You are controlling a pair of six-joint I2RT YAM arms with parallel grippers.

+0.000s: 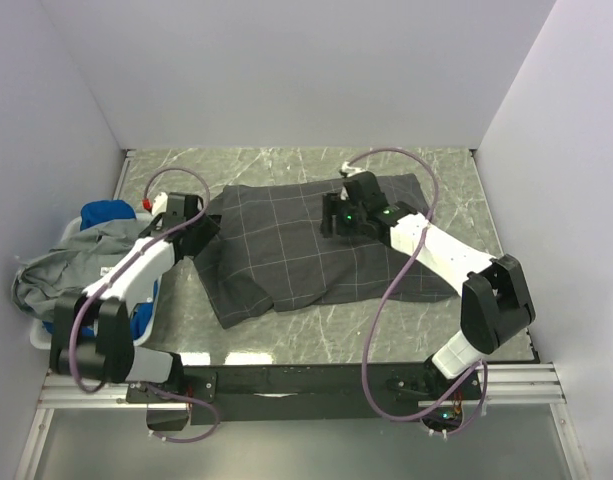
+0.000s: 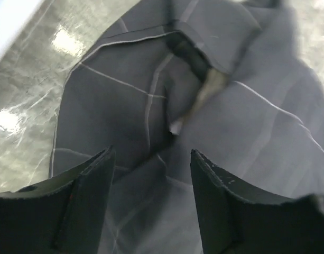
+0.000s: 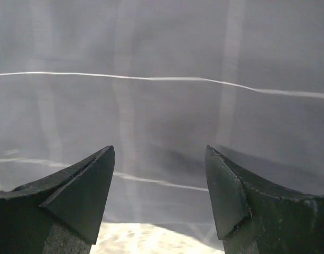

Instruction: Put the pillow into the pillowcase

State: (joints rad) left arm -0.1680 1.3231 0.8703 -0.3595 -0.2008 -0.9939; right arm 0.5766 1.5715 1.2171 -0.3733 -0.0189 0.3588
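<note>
Both claws spread wide, empty: left gripper point(image 2: 151, 159) and right gripper point(image 3: 159, 153) close over the pillowcase point(image 1: 296, 250)

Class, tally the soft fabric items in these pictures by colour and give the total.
Dark charcoal with grid: 1, the pillowcase
Cream-white: 1, the pillow, a sliver showing at the case's opening
Light grey: 1, the garment
Bright blue: 1, the cloth
Total: 4
</note>
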